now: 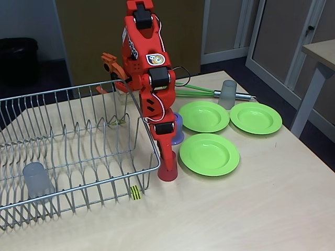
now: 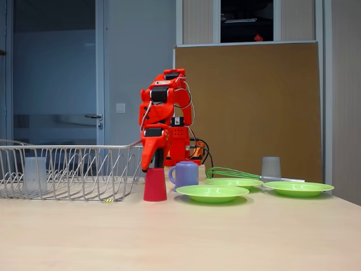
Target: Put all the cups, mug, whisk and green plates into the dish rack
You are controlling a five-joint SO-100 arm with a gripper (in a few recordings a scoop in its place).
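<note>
Higher fixed view: gripper pointing straight down onto the red cup, which stands upside down on the desk just off the front right corner of the dish rack. Fingers still open around the cup's upper part, closing on it. Orange arm folded tall over its base, forearm dropping steeply to the cup. Purple mug right behind the gripper, partly hidden by the arm. Three green plates in a cluster to the right, the nearest just beside the red cup. One grey cup upside down behind the plates, touching or just in front of the whisk, which lies flat along the far desk edge. Other grey cup inside the rack, near its front left corner.

Low fixed view: gripper coming down onto the top of the red cup, closing on it; cup base on the desk. Arm hunched, elbow high, wrist bent downward. Mug upside down just right of the cup, handle to the left. Plates spread to the right, grey cup and whisk behind them. Dish rack on the left, second grey cup in its left part.
</note>
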